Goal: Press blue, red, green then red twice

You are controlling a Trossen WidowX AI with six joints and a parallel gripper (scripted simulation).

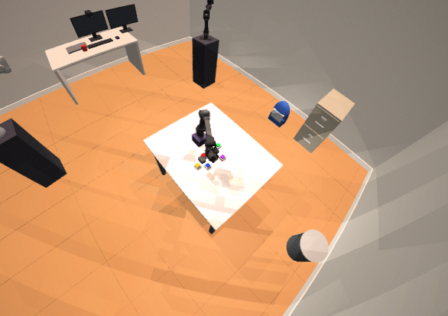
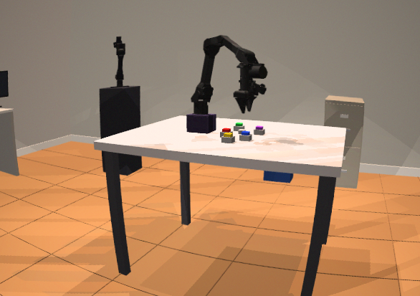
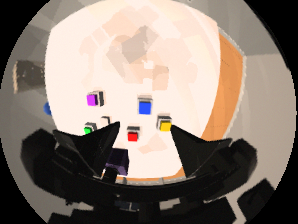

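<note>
The blue button [image 1: 207,166] [image 2: 245,133] [image 3: 145,107] stands on the table, its cap raised above its grey base. The red button [image 1: 203,155] [image 2: 226,130] [image 3: 132,136] is nearer the arm's base. The green button [image 1: 218,145] [image 2: 239,124] [image 3: 88,131] shows partly behind a finger in the wrist view. My gripper [image 2: 246,112] [image 3: 145,125] is open and empty, pointing down above the button group and touching none. In the wrist view the blue button lies just beyond the gap between the fingertips, and the red one lies nearer the palm.
A yellow button [image 1: 197,166] [image 2: 228,135] [image 3: 165,126] stands beside the blue one. A purple button [image 1: 222,157] [image 2: 259,127] [image 3: 92,99] stands on the other side. A whitish block [image 2: 241,131] [image 3: 105,120] is between green and blue. No other blocks can be made out.
</note>
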